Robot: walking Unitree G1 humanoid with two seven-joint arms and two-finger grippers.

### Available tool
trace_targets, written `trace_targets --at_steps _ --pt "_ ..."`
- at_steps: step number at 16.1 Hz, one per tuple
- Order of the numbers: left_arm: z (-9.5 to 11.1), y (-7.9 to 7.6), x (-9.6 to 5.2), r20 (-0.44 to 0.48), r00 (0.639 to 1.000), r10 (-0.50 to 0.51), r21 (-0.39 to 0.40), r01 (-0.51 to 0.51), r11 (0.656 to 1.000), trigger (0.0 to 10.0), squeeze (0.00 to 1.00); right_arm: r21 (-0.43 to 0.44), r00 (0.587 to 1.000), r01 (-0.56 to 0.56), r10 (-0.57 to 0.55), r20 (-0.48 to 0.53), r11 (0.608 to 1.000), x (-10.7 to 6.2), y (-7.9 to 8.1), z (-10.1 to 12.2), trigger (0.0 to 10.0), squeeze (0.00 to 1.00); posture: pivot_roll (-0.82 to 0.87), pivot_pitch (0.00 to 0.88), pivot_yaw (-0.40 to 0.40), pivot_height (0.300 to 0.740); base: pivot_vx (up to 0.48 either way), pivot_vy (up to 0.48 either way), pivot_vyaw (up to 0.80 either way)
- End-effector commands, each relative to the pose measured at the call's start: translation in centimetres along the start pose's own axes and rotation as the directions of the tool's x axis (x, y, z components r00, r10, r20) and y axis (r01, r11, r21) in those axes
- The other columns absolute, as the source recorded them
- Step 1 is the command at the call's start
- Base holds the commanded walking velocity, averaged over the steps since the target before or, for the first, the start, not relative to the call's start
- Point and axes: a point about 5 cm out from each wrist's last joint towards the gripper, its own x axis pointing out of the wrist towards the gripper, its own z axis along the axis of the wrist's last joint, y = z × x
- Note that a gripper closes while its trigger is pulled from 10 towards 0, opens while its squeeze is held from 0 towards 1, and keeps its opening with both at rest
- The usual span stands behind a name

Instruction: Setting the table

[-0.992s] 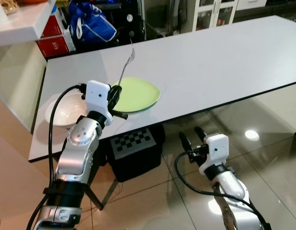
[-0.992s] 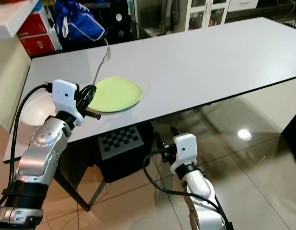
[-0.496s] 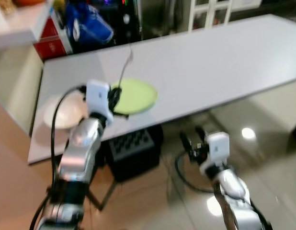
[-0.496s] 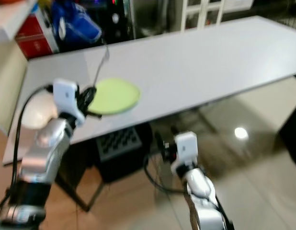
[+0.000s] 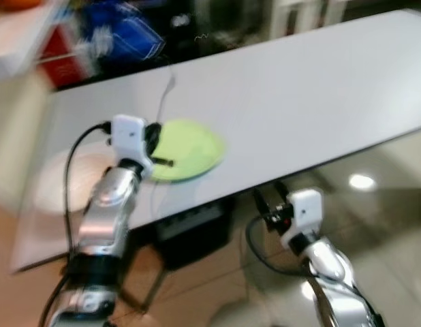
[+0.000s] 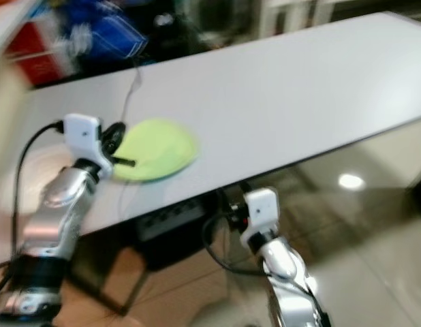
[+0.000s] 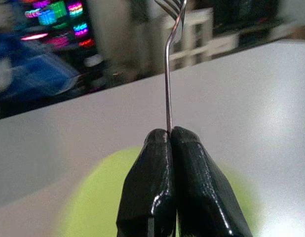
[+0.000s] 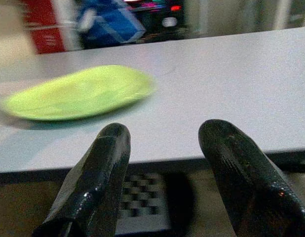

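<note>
The thin silver metal fork [image 7: 168,74] is clamped by its handle between the pressed-together fingers of the left gripper [image 7: 171,136], its tines standing up and away beyond the fingertips; in the head views it rises as a faint line [image 5: 164,99] above the table. Against the frames of a second ago the fork sits in the same grip and the same upright pose, and the gripper hangs at the same near-left rim of the round lime-green plate [image 5: 185,148]; what has changed is the whole picture, now shifted and smeared, so the camera has moved, and the gripper too. For the task, I judge the fork is yet to be laid down, and the robot seems to be repositioning before it places it.

Just under and ahead of the gripper lies the plate, on the long white rectangular table [image 5: 319,88]; bare tabletop beside the plate looks the likely spot. Off to the gripper's left a pale round shape on the table is a white bowl, blurred. The right gripper [image 8: 165,163] hangs below the table edge, fingers spread wide and empty, facing the plate [image 8: 78,91]. Beneath the table stands a dark box with a checkerboard panel [image 8: 142,210]. Beyond the far edge sits a blue bag [image 6: 105,34]; nothing visibly blocks the placing, though the blur makes aiming uncertain.
</note>
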Motion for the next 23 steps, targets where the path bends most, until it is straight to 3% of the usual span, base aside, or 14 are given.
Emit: trace_targets --at_steps 1,3,7,12,15,18,23 --pt "0.1 0.9 -0.3 -0.006 1.0 0.019 0.038 -0.019 0.999 0.0 0.0 0.016 1.0 -0.003 0.003 0.007 1.0 0.1 0.4 0.0 10.0 0.0 0.0 0.0 0.104 0.74 0.0 0.0 0.0" --pt "0.0 0.8 -0.1 -0.026 1.0 0.006 0.052 -0.004 0.999 0.0 0.0 0.017 1.0 -0.004 0.004 0.01 1.0 0.1 0.5 0.0 10.0 0.0 0.01 0.0 0.104 0.74 0.0 0.0 0.0" --pt "-1.2 1.3 1.5 -0.156 0.986 -0.054 0.079 0.067 0.995 0.0 0.0 0.022 1.0 -0.01 0.009 0.021 1.0 -0.1 0.8 0.1 10.0 0.0 0.0 0.0 0.111 0.74 0.0 0.0 0.0" --pt "-0.1 2.8 5.0 -0.197 0.979 -0.06 0.096 0.08 0.992 0.0 0.0 0.029 0.999 -0.003 0.002 0.038 1.0 0.2 1.4 1.1 10.0 0.0 -0.01 0.0 0.124 0.74 0.0 0.0 0.0" --pt "-1.6 3.3 5.4 -0.309 0.95 -0.041 0.055 0.061 0.997 0.0 0.0 0.031 0.999 0.003 -0.004 0.036 1.0 0.2 1.4 1.2 10.0 0.0 -0.02 0.0 0.128 0.74 0.0 0.0 0.0" --pt "-3.7 3.6 4.8 -0.401 0.916 -0.004 0.037 0.02 0.999 0.0 0.0 0.032 1.0 0.01 -0.01 0.018 0.999 -0.5 1.2 0.6 10.0 0.0 -0.04 0.0 0.132 0.74 0.0 0.0 0.0" --pt "-5.2 2.8 4.4 -0.442 0.897 0.008 0.051 0.017 0.999 0.0 0.0 0.034 1.0 0.013 -0.013 0.004 0.999 -0.8 1.3 0.2 10.0 0.0 -0.05 0.0 0.137 0.74 0.0 0.0 0.0"
